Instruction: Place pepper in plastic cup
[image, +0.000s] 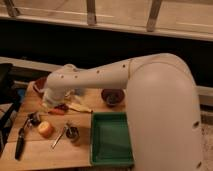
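- gripper (52, 101) closed, raised over the table's (42, 156) left side
- pepper (61, 108) right at its tip, maybe pinched, hard to tell
- orange (45, 129) sits nearer, apart

Slender red pepper (60, 109) at closed jaws

A white robot arm (100, 77) stretched left across a wooden table (45, 156). Its gripper (51, 102), fingers closed, held a red pepper (60, 109) well above the table. Nearby sat an orange fruit (45, 129), a small metal cup (73, 134), a dark bowl (112, 96) and a green tray (111, 159).
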